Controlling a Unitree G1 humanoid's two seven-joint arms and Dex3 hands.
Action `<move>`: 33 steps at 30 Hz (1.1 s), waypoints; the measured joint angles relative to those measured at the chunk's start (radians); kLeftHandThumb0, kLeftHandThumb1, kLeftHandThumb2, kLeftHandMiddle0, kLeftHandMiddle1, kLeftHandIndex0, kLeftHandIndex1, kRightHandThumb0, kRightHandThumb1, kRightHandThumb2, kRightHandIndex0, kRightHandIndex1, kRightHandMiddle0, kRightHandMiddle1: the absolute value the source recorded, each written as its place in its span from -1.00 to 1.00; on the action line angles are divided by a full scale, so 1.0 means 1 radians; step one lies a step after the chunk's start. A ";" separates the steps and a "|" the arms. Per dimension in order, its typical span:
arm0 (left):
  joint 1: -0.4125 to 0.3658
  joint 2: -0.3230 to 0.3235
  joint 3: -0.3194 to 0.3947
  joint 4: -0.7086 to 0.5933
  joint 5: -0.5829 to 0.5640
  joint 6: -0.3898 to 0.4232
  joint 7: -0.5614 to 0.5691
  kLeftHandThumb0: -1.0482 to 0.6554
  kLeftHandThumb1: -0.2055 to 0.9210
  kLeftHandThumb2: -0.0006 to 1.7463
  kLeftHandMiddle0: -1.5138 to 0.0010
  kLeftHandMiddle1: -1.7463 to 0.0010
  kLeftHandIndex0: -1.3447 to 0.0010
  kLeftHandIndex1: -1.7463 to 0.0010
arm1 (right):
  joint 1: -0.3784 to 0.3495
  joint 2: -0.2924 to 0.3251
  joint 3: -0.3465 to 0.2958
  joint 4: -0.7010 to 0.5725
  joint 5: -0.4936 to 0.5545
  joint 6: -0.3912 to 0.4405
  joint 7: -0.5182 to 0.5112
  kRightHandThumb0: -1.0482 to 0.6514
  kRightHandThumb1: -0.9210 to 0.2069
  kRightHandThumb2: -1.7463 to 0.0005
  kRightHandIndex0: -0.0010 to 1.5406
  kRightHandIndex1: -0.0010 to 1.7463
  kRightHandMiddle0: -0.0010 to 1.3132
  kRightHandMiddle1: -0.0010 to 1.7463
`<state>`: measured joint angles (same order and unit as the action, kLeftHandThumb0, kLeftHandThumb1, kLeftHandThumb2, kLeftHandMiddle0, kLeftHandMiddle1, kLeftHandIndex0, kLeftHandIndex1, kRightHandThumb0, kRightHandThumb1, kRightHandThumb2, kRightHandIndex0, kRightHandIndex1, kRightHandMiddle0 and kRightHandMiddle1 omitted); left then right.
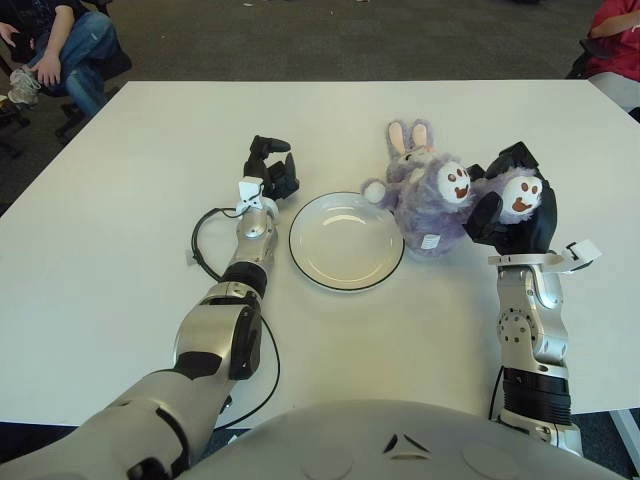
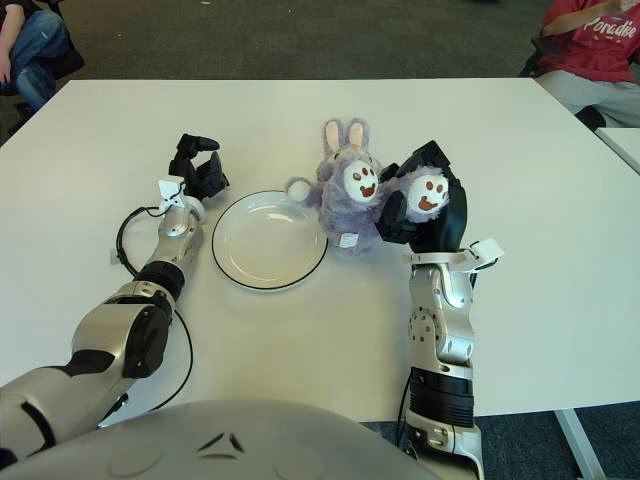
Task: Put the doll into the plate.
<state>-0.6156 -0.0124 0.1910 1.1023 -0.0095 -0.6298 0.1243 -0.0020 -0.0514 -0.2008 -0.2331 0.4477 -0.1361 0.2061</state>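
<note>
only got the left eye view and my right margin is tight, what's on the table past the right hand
observer: the right hand grips the doll by a foot. To its right, the right eye view shows only bare table.
operator: and beyond the table edge
observer: past a dark gap there is another white surface, near a seated person in red. The left hand shows idle, left of the plate.
</note>
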 measured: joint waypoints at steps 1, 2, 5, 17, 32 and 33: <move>0.000 0.000 0.000 0.000 0.000 0.000 0.000 -0.25 0.36 0.15 -0.34 -1.00 0.37 -1.00 | -0.007 -0.005 -0.003 0.000 -0.002 0.002 -0.001 0.23 0.27 -0.47 0.10 0.41 -0.07 1.00; 0.000 0.000 0.000 0.000 0.000 0.000 0.000 -0.25 0.36 0.15 -0.35 -1.00 0.37 -1.00 | -0.015 -0.010 -0.006 0.000 -0.004 0.004 -0.003 0.23 0.29 -0.48 0.11 0.41 -0.07 1.00; 0.000 0.001 -0.001 0.001 0.001 0.000 0.000 -0.25 0.36 0.15 -0.35 -1.00 0.38 -1.00 | -0.040 -0.025 -0.009 -0.002 -0.014 0.022 -0.016 0.23 0.31 -0.50 0.11 0.42 -0.07 1.00; -0.001 0.002 -0.004 0.002 0.003 0.000 0.000 -0.25 0.37 0.14 -0.35 -1.00 0.38 -1.00 | -0.130 -0.052 0.003 -0.051 -0.077 0.076 -0.065 0.23 0.38 -0.57 0.14 0.48 -0.07 1.00; -0.002 0.011 -0.004 0.006 0.002 0.009 -0.002 -0.24 0.39 0.13 -0.33 -1.00 0.39 -1.00 | -0.295 -0.048 0.004 -0.063 -0.094 0.077 -0.104 0.23 0.41 -0.60 0.13 0.49 -0.01 1.00; -0.002 0.012 -0.004 0.006 0.002 0.009 -0.003 -0.24 0.39 0.13 -0.33 -1.00 0.39 -1.00 | -0.301 -0.045 0.005 -0.067 -0.094 0.080 -0.107 0.23 0.41 -0.59 0.13 0.48 -0.01 1.00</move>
<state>-0.6179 -0.0006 0.1870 1.1083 -0.0072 -0.6205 0.1216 -0.3032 -0.0967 -0.1957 -0.3004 0.3537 -0.0560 0.0988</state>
